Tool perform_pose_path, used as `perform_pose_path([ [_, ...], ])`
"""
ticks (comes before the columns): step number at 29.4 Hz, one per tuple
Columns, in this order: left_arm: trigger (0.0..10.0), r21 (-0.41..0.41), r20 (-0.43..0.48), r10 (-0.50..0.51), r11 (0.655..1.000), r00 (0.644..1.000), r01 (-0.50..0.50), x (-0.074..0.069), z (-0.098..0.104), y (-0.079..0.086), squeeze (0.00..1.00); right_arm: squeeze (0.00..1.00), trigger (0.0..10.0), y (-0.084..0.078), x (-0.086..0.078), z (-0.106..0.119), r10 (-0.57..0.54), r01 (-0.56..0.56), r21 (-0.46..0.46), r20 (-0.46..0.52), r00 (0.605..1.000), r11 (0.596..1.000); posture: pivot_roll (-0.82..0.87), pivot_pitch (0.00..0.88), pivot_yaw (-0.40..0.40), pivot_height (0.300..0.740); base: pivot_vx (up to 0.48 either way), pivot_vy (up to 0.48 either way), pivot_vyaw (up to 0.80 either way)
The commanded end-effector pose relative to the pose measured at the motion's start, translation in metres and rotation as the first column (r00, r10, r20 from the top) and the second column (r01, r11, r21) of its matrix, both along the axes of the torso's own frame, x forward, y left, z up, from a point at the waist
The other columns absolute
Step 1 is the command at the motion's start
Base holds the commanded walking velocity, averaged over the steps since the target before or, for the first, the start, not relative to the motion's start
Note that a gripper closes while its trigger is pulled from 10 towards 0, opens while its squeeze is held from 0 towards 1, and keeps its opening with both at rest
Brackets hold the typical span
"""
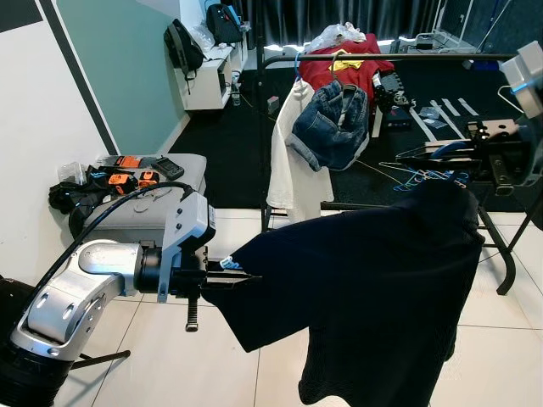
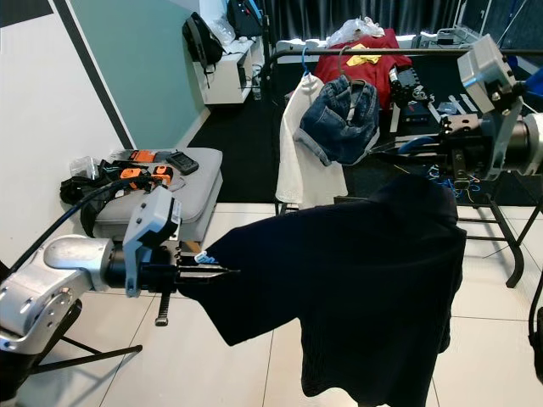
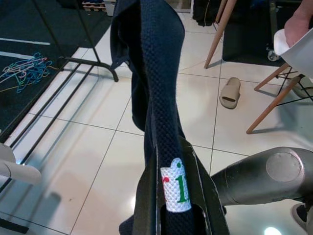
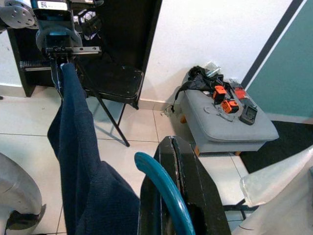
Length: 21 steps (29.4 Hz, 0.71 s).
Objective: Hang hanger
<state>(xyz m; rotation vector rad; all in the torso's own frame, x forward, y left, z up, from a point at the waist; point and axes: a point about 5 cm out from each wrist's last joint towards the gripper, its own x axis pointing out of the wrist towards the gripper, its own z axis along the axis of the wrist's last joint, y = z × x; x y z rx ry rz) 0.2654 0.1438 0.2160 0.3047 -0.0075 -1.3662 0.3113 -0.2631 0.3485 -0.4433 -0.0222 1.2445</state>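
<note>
The left gripper [image 1: 242,277] has its jaws pinched narrow on one sleeve end of a dark navy shirt [image 1: 365,288] (a waffle-knit weave, with a small white tag [image 3: 175,190] between the fingers). The shirt stretches upward across to the right gripper [image 2: 399,151], sagging below in soft folds. That gripper's jaws are closed flat on a teal plastic hanger [image 4: 164,188], whose curved bar runs along the fingers. Farther off stands a black metal clothes rack [image 1: 382,58] carrying a white garment [image 1: 288,157] and blue jeans [image 1: 333,123].
</note>
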Motion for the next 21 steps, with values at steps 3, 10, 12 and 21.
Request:
perform_pose_path([
  [3,0.0,0.049,0.032,0.062,0.997,0.998,-0.064,0.003,0.006,0.021,0.0,0.0,0.0,-0.009,-0.003,0.012,-0.047,0.049,-0.028,0.066,0.997,0.998,-0.2,0.0,0.027,0.74,0.0,0.0,0.0],
  [10,0.0,0.048,0.09,0.143,0.988,0.986,-0.148,0.01,0.02,0.038,0.0,0.0,0.0,-0.018,-0.001,-0.001,-0.106,0.11,-0.106,0.041,0.993,0.988,-0.2,0.0,0.026,0.74,0.0,0.0,0.0],
  [12,0.0,0.041,0.115,0.176,0.983,0.978,-0.182,0.012,0.028,0.047,0.0,0.0,0.0,-0.022,-0.001,-0.01,-0.128,0.13,-0.148,0.023,0.991,0.98,-0.21,0.0,0.025,0.74,0.0,0.0,0.0],
  [21,0.0,0.053,0.161,0.246,0.965,0.956,-0.257,0.012,0.045,0.075,0.0,0.0,0.0,-0.035,-0.002,-0.033,-0.19,0.177,-0.225,-0.036,0.981,0.958,-0.2,0.0,0.024,0.74,0.0,0.0,0.0],
])
